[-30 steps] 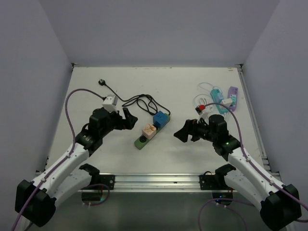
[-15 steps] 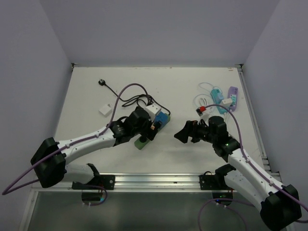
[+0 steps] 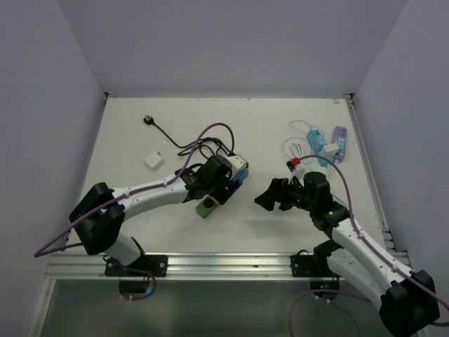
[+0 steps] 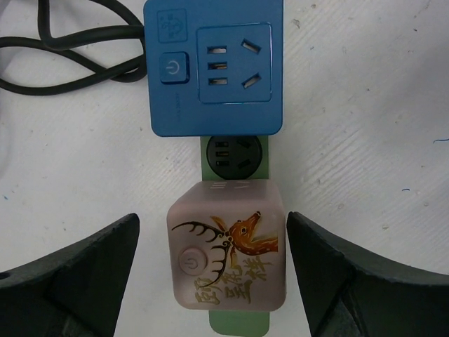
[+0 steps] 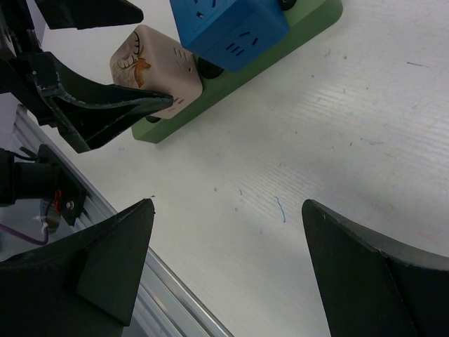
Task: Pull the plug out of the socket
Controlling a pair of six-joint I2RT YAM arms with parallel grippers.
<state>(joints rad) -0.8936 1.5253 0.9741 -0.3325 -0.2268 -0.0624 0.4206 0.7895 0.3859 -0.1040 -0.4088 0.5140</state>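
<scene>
A green power strip (image 3: 205,208) lies mid-table with a pink deer-print cube plug (image 4: 228,246) and a blue cube adapter (image 4: 214,67) plugged into it. My left gripper (image 4: 212,225) is open, directly above the strip. Its fingers (image 4: 77,274) stand on either side of the pink cube without touching it. In the top view the left gripper (image 3: 223,186) hides most of the pink cube. My right gripper (image 3: 270,196) is open and empty, right of the strip. Its wrist view shows the pink cube (image 5: 151,67), blue adapter (image 5: 228,28) and strip (image 5: 295,38).
A black cable (image 3: 196,144) runs from the green strip to a black plug (image 3: 147,120) at the back left. A small white adapter (image 3: 153,161) lies left. Teal (image 3: 317,140) and purple (image 3: 340,140) strips with white cords sit back right. A metal rail (image 3: 224,263) lines the front edge.
My left arm has swung right from the table's left side to above the power strip, its open jaws now straddling the pink cube. The right arm has barely moved.
</scene>
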